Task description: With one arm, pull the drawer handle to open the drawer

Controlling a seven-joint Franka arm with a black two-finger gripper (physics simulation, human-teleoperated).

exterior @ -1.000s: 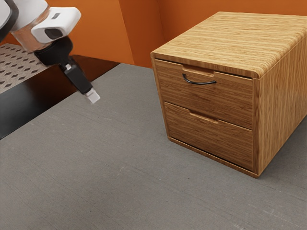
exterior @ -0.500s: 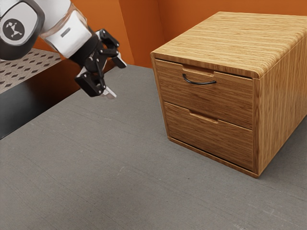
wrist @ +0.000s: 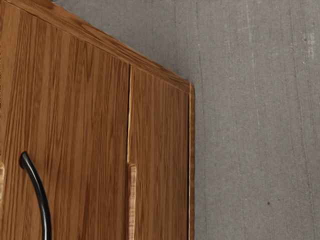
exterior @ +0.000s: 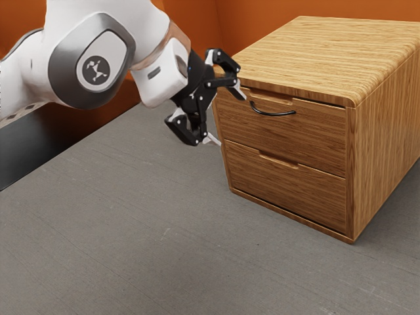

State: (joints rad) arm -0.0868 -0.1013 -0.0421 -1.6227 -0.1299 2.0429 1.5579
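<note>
1. Now the black fingers [exterior: 190,130] of the white arm [exterior: 92,62] stand wide apart and hold nothing, just beside the front corner of the light wooden two-drawer cabinet [exterior: 315,56] at the exterior view's left
2. The thin black curved handle [exterior: 271,112] sits on the upper drawer front [exterior: 298,134], near the upper finger, not between the fingers
3. Both drawers look shut, and the cabinet stands on the grey surface [exterior: 131,230]
</note>
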